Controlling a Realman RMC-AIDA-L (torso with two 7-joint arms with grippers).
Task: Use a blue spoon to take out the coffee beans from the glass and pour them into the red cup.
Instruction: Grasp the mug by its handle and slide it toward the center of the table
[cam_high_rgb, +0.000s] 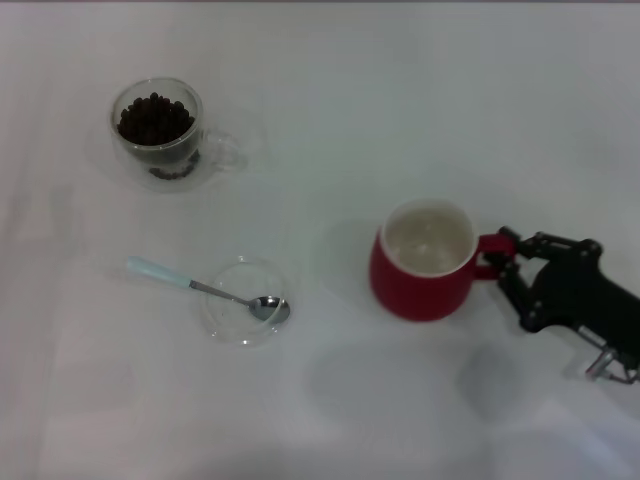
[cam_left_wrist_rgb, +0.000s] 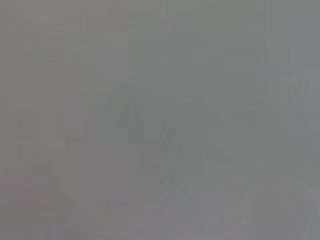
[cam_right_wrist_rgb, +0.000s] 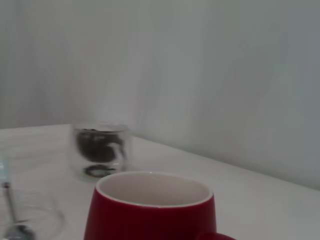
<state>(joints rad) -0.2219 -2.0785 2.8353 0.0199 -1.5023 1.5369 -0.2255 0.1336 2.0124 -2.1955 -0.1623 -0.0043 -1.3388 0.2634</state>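
The glass (cam_high_rgb: 157, 135) stands at the far left, full of coffee beans (cam_high_rgb: 154, 118). The blue spoon (cam_high_rgb: 190, 285) lies at the near left, its metal bowl resting in a flat clear dish (cam_high_rgb: 245, 300) and its handle pointing left. The red cup (cam_high_rgb: 420, 285) stands upright and empty right of centre. My right gripper (cam_high_rgb: 505, 262) is at the cup's right side, shut on its loop handle. The right wrist view shows the red cup (cam_right_wrist_rgb: 150, 215) close up, the glass (cam_right_wrist_rgb: 100, 150) with beans (cam_right_wrist_rgb: 97, 145) behind it, and the spoon (cam_right_wrist_rgb: 7, 200). My left gripper is out of view.
The white table (cam_high_rgb: 400, 100) carries only these things. The clear dish also shows in the right wrist view (cam_right_wrist_rgb: 45, 220). The left wrist view shows only a plain grey surface.
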